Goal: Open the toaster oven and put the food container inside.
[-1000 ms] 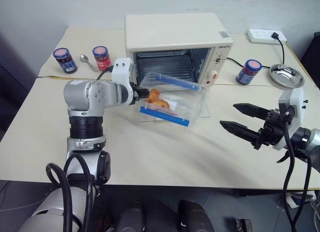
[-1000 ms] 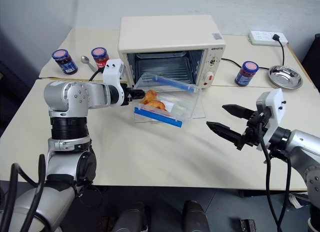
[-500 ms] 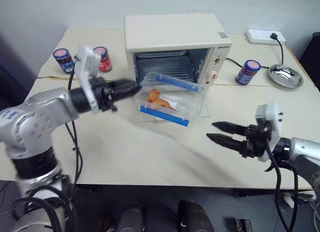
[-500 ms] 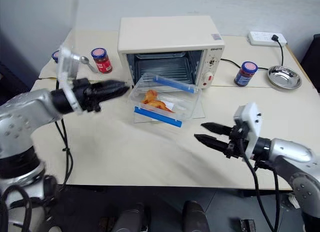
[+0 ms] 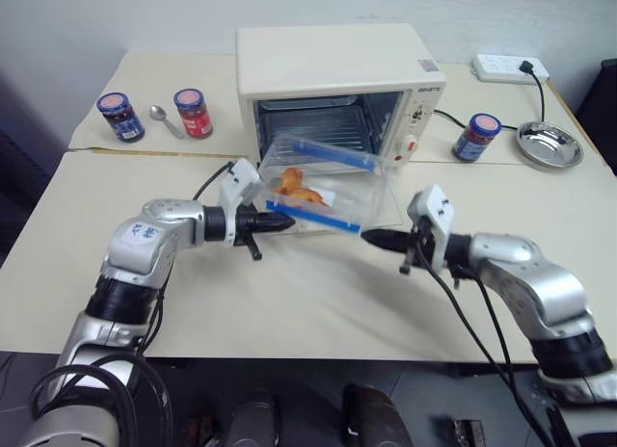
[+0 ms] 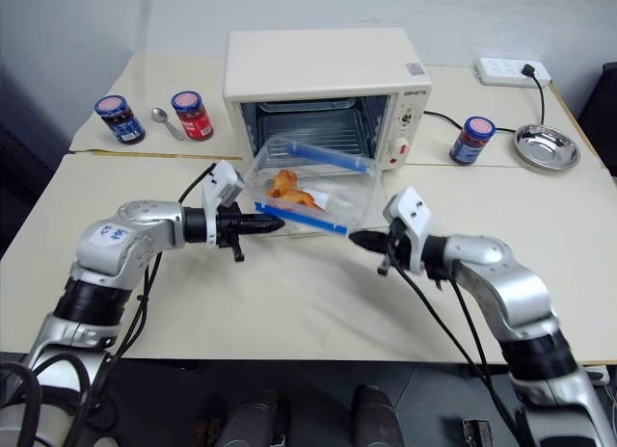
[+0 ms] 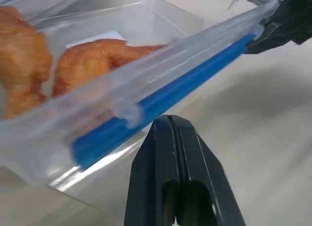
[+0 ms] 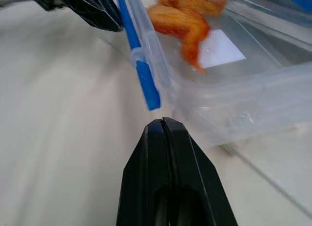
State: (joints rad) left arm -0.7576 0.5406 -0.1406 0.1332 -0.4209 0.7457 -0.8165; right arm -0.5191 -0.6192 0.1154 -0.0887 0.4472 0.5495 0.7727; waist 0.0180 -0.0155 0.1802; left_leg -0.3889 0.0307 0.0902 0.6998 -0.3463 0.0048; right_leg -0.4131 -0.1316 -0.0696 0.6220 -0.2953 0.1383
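step: push food container (image 5: 323, 185) into toaster oven (image 5: 339, 86) | left pincer (image 5: 285, 222), right pincer (image 5: 371, 239): both closed, empty | advice: press near corners evenly, keep it square

Clear glossy plastic food container (image 5: 328, 185); matt cream table (image 5: 289, 293); shiny metal bowl (image 5: 549, 144).

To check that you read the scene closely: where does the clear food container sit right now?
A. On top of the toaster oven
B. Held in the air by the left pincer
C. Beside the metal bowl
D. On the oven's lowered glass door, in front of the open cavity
D: the food container rests on the toaster oven's lowered door, both shut pincers beside it.
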